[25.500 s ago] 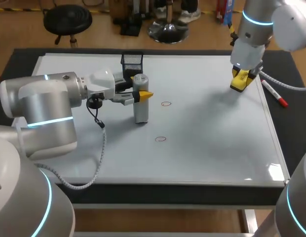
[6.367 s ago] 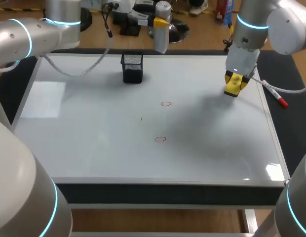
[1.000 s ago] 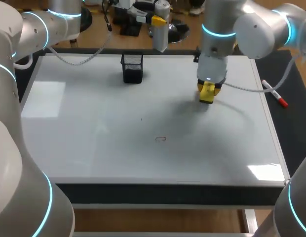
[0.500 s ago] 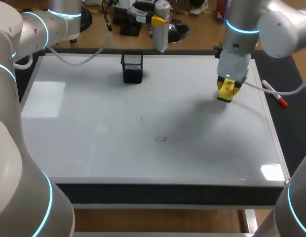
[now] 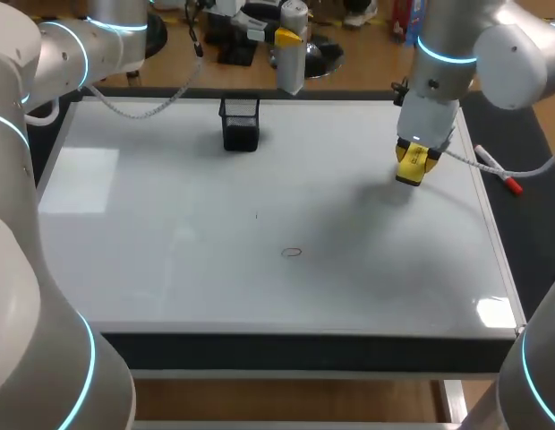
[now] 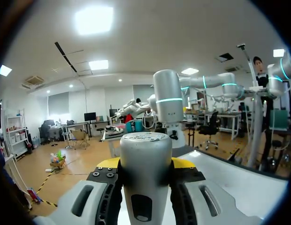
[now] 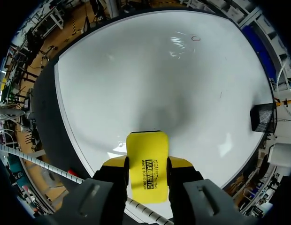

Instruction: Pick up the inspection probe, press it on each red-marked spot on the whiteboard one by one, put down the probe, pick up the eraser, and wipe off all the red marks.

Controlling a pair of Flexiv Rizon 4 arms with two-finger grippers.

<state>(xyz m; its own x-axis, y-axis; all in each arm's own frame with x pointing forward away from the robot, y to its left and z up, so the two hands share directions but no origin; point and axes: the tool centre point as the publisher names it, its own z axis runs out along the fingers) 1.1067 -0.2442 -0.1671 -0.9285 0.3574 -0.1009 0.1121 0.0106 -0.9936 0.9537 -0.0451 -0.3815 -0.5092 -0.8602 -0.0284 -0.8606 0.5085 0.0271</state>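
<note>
The right pincer (image 5: 412,161) pinches the yellow block eraser (image 7: 146,165) above the right side of the glossy whiteboard (image 5: 170,269); the left pincer (image 6: 145,165) clamps the grey cylindrical probe (image 5: 293,58) beyond its far edge. A red ring mark (image 5: 292,253) sits near its middle.

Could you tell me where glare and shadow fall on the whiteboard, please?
Head view: glare near the whiteboard's front right corner, soft shadow by the eraser. Right wrist view: shadow ahead of the eraser, glare beside the red mark.
</note>
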